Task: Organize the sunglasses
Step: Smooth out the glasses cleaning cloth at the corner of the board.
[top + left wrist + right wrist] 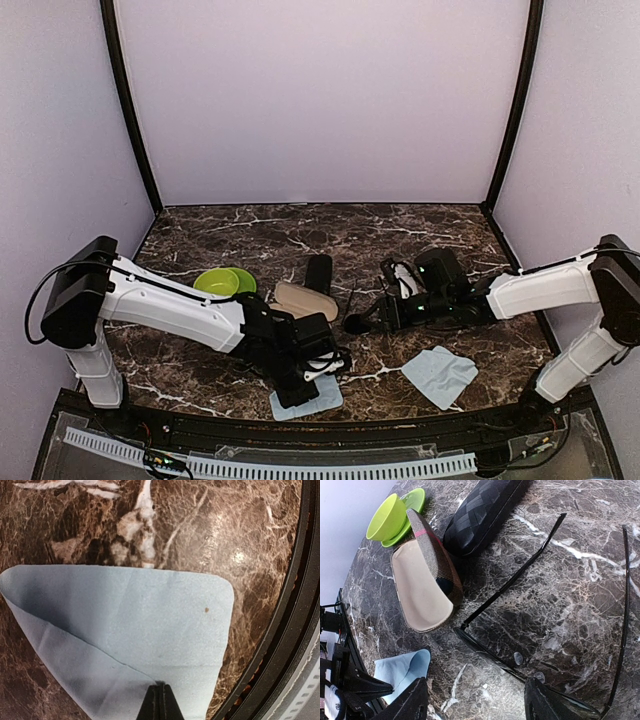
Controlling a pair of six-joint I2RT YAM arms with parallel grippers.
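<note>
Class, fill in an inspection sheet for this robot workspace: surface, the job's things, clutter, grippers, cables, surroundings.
Surface: dark marble table with white veins.
Job's things: one pair of sunglasses lying on the table, temple arms unfolded; a second pair not made out.
Clutter: open case with a tan lining, beside a closed black case; green cup on a saucer; blue cloth at the near edge; second cloth near the right arm.
Grippers: left gripper jaws shut on the cloth; right gripper jaws open over the sunglasses' front.
Cables: black cable looped at the left arm's shoulder.
Surroundings: lilac walls, black corner posts.
</note>
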